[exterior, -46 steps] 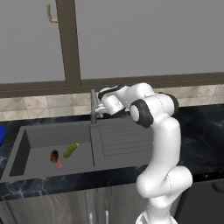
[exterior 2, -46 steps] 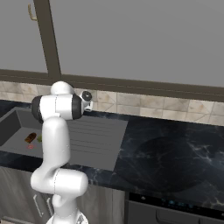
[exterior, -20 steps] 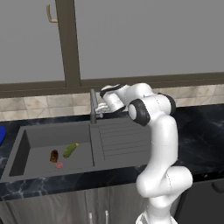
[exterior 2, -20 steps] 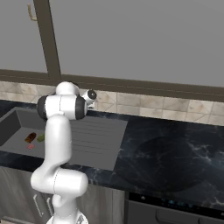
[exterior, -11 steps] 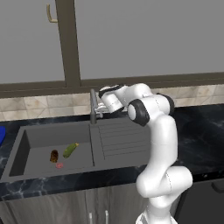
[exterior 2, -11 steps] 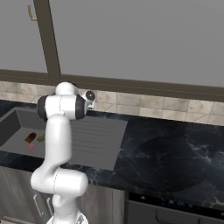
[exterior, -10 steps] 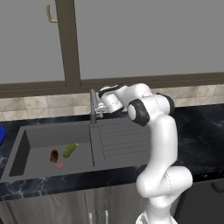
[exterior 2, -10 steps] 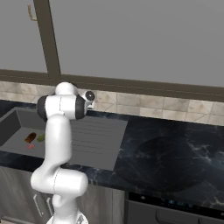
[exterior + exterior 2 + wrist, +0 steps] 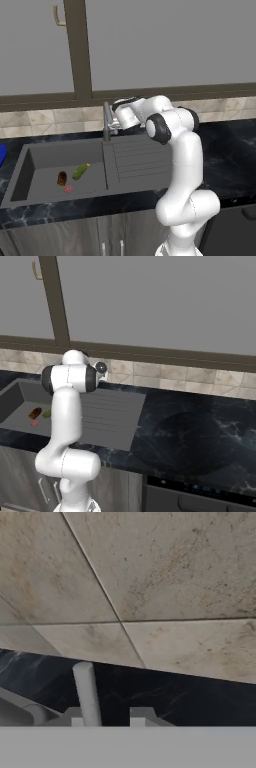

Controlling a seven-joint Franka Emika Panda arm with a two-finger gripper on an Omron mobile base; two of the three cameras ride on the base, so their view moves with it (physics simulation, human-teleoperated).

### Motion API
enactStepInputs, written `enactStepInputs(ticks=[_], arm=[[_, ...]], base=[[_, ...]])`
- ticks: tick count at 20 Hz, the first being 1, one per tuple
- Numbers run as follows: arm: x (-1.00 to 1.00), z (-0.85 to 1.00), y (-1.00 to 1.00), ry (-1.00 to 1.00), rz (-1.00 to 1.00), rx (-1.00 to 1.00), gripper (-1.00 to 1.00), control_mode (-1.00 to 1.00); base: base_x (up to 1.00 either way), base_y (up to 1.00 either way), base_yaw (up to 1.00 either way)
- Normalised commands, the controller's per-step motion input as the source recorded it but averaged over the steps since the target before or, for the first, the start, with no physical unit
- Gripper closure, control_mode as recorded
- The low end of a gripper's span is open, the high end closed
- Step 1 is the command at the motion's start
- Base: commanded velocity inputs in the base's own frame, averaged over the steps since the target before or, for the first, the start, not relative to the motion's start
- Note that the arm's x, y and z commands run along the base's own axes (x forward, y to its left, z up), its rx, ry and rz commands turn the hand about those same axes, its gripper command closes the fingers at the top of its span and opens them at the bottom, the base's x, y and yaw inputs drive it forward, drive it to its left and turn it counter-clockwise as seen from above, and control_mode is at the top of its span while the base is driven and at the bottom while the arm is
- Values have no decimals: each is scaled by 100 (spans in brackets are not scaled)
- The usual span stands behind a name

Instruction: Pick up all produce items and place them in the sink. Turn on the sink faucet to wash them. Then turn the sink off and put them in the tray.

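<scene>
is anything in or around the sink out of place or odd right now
Nothing looks spilled or damaged. The brown-orange oblong and the green cucumber-like vegetable lie loose on the sink floor beside a small flat red spot. The claw is up by the faucet.

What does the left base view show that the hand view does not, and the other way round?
Left base view: the sink with the brown-orange item and the green vegetable lying in its basin, the faucet with its tall neck, and a blue tray edge at far left. Hand view: a close grey rod, probably the faucet lever, rising between the tips of the claw, nearer one tip. Both: the beige tiled wall and the dark marbled counter.
</scene>
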Motion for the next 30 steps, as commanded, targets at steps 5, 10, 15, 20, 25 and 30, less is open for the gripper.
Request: enactStepInputs(ticks=[5,10,15,20,25,30], arm=[[19,-14,-40,0,-15,0,100,-100],[11,-8,-46,0,-11,0,100,-100],[8,-1,-55,0,-10,3,100,-100],[1,0,-66,6,-9,12,100,-100],[0,-2,-70,13,-11,16,100,-100],[0,-7,-63,9,-12,12,100,-100]], base=[[0,0,0],[0,0,0],[0,0,0],[0,0,0],[0,0,0],[0,0,0]])
